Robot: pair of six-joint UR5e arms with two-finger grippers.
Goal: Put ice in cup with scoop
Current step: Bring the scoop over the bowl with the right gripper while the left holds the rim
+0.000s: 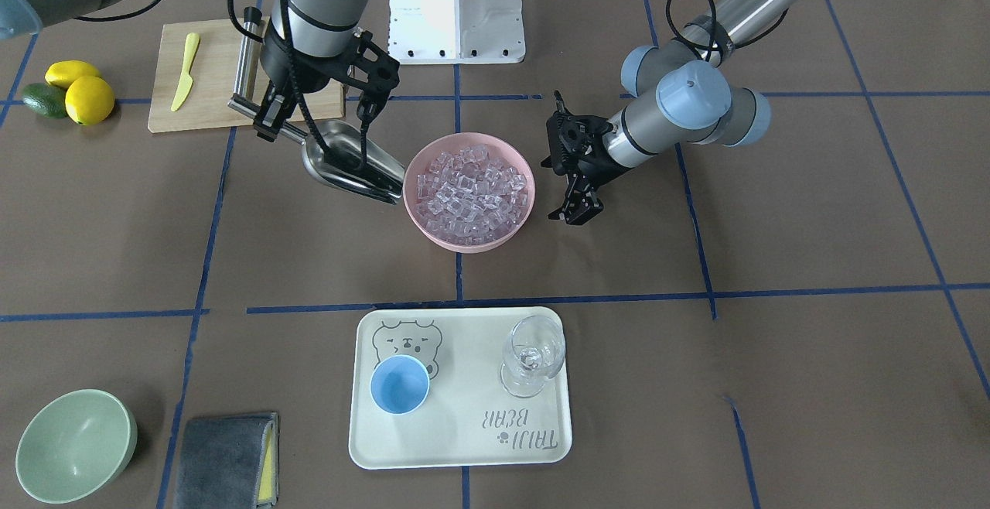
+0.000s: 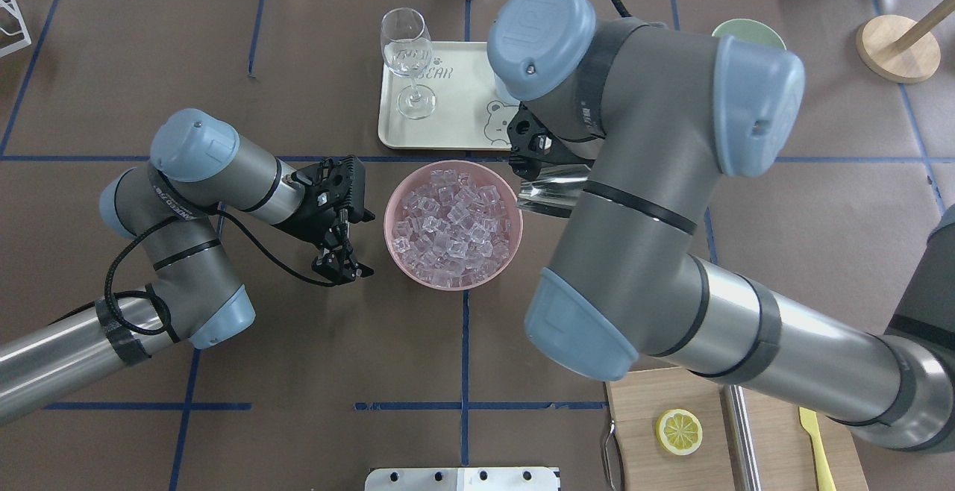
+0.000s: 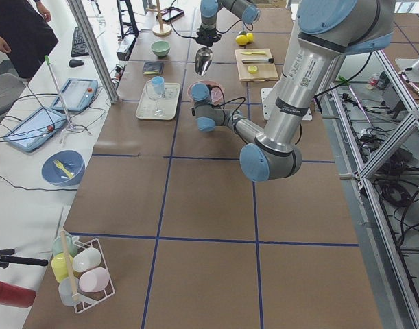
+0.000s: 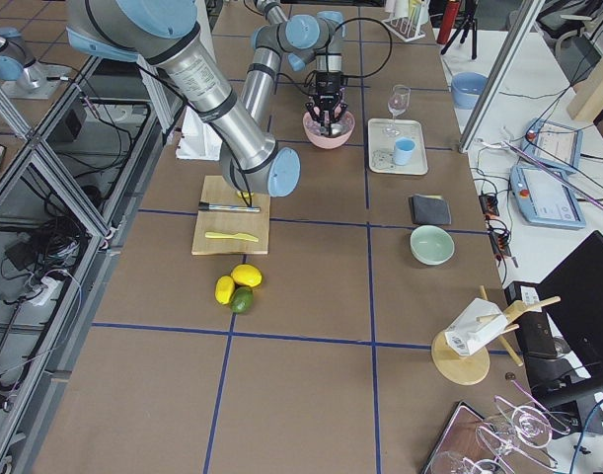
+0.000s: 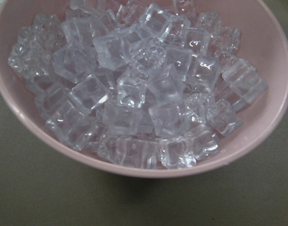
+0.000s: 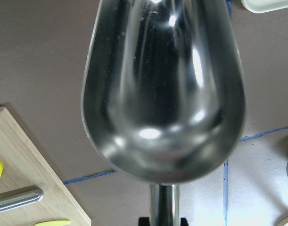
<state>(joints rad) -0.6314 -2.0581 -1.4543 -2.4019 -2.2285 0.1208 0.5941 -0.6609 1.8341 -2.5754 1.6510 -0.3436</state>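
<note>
The ice [image 1: 472,188] fills a pink bowl [image 1: 464,244] at the table's middle, and it also shows in the left wrist view [image 5: 144,89]. My right gripper [image 1: 271,118] is shut on the rod handle of the silver scoop [image 1: 348,161]. It holds the scoop above the table beside the bowl, its mouth toward the bowl. The scoop's trough [image 6: 162,89] is empty. My left gripper [image 1: 576,211] hangs on the bowl's other side, apart from the rim, and is open and empty. The light-blue cup [image 1: 399,385] stands upright on the tray.
The cream tray [image 1: 464,447] also carries a clear wine glass [image 1: 534,354]. A green bowl [image 1: 73,443] and a grey cloth [image 1: 224,470] lie at the operators' side. A cutting board [image 1: 209,111] holds a yellow knife [image 1: 186,68] and a steel cylinder [image 1: 246,56], next to lemons [image 1: 81,91].
</note>
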